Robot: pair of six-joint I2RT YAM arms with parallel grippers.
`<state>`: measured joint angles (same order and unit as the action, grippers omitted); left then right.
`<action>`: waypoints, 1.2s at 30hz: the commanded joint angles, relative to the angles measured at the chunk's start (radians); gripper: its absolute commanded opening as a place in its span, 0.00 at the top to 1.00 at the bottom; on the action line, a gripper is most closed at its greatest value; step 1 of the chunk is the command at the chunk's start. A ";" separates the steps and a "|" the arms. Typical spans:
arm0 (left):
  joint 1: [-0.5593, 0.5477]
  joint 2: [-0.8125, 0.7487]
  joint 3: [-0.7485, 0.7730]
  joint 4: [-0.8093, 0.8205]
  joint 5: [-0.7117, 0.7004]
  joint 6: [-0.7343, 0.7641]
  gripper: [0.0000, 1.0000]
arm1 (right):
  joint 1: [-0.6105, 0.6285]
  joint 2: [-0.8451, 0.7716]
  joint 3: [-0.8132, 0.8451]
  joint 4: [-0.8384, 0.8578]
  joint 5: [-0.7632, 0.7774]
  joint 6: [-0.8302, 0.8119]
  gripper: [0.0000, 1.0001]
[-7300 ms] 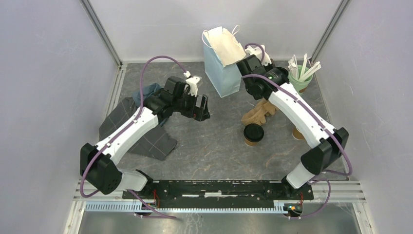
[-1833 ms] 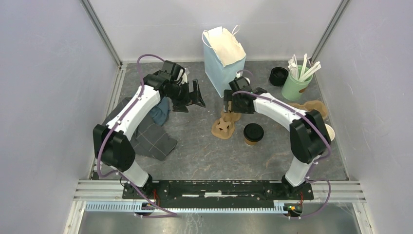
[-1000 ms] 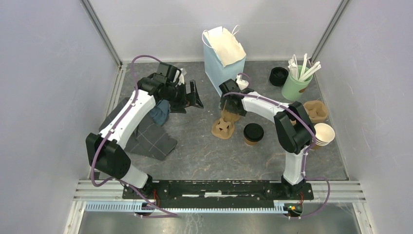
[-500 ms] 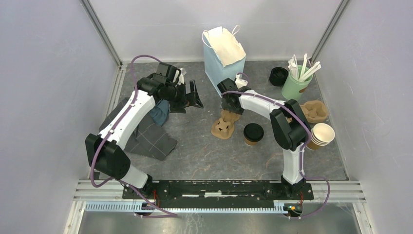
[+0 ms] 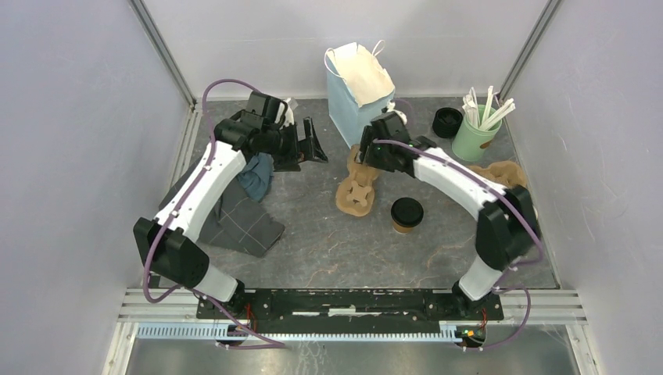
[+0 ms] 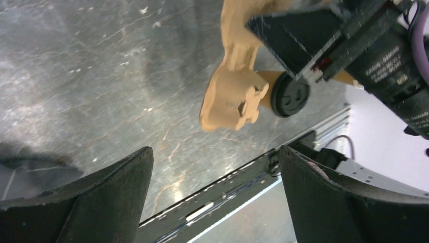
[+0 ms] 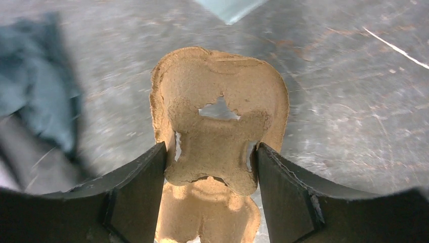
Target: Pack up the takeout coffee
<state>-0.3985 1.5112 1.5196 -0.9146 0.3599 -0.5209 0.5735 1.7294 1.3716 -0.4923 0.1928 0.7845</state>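
The takeout coffee (image 5: 406,212), a brown paper cup with a black lid, stands on the table; its lid also shows in the left wrist view (image 6: 289,96). A brown pulp cup carrier (image 5: 354,190) hangs tilted to its left, with my right gripper (image 5: 366,156) shut on its far end. In the right wrist view both fingers press the carrier's (image 7: 217,121) sides around my right gripper (image 7: 210,152). My left gripper (image 5: 311,145) hovers left of the bag, open and empty (image 6: 215,157); the carrier (image 6: 231,98) lies ahead of it.
A light blue paper bag (image 5: 358,90) stands open at the back. A green cup of stirrers (image 5: 478,129) and black lids (image 5: 447,121) sit at the back right, more pulp carriers (image 5: 504,172) beside the right arm. A grey and blue cloth (image 5: 234,207) lies left.
The right gripper has closed on the carrier and raised its far end toward the bag. The right elbow has swung out to the right. The left gripper has shifted slightly back.
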 commanded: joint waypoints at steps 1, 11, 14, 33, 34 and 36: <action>0.011 -0.066 0.056 0.092 0.133 -0.101 0.00 | -0.048 -0.187 -0.131 0.250 -0.319 -0.122 0.32; 0.009 -0.232 -0.203 0.546 0.358 -0.498 0.16 | -0.080 -0.411 -0.273 0.527 -0.558 0.016 0.32; 0.006 -0.243 -0.225 0.569 0.348 -0.511 0.24 | -0.080 -0.415 -0.271 0.564 -0.585 0.062 0.32; 0.015 -0.233 -0.201 0.649 0.272 -0.594 0.32 | -0.103 -0.381 -0.202 0.583 -0.794 0.012 0.32; 0.016 -0.221 -0.187 0.634 0.272 -0.582 0.35 | -0.102 -0.378 -0.202 0.584 -0.794 0.014 0.32; 0.014 -0.200 -0.162 0.608 0.275 -0.566 0.45 | -0.103 -0.373 -0.197 0.589 -0.795 0.015 0.32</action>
<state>-0.3874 1.2827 1.2961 -0.3126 0.6312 -1.0752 0.4728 1.3453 1.1229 0.0643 -0.5587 0.8295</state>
